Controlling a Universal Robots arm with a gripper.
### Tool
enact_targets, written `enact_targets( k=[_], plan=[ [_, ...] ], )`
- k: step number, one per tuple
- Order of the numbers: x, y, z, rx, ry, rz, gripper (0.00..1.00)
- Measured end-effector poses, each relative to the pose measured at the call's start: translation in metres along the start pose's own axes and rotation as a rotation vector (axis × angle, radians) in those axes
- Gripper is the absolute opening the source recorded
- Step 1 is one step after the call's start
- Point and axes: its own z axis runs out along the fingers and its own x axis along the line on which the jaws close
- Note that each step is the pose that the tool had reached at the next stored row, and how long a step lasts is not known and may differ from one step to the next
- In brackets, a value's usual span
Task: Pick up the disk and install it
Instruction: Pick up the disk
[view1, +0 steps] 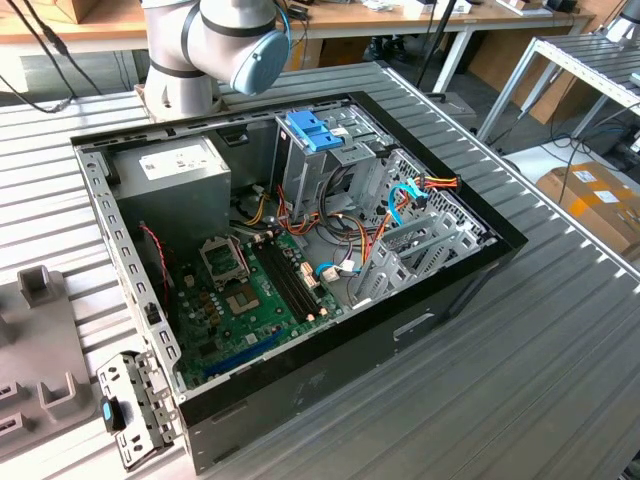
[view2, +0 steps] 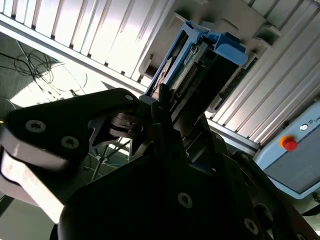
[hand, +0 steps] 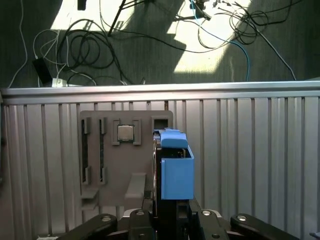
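The disk (hand: 174, 167), grey metal in a light-blue carrier rail, stands on edge between my fingers in both wrist views. My gripper (hand: 167, 202) is shut on the disk (view2: 200, 60), and its dark fingers (view2: 150, 120) clamp the lower part. Behind the disk lies a grey slotted parts tray (hand: 100, 170) on the ribbed table. Whether the disk touches the tray, I cannot tell. The open computer case (view1: 480, 262) sits mid-table in the exterior view, with a tall grey drive cage (view1: 300, 170) inside it.
A blue plastic bracket (view1: 313, 128) tops the cage. Cables (view1: 400, 205) and a green motherboard (view1: 240, 300) fill the case floor. A small chip (hand: 125, 132) sits in the tray. The table edge (hand: 160, 91) borders a cable-strewn floor. A loose metal bracket (view1: 135, 405) lies at the case's near corner.
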Motion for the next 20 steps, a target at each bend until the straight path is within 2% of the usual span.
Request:
enact_targets(
  k=[3, 8, 11, 13, 20],
  plan=[
    [0.0000, -0.0003, -0.0059, 0.0000, 0.0001, 0.000, 0.35],
    [0.0000, -0.0003, -0.0059, 0.0001, 0.0000, 0.000, 0.35],
    [-0.0001, -0.0031, -0.0058, 0.0001, 0.0000, 0.000, 0.35],
    [-0.0003, -0.0101, -0.0056, 0.0000, 0.0001, 0.000, 0.35],
    [-0.0009, -0.0287, -0.0048, 0.0001, 0.0000, 0.000, 0.35]
  ],
)
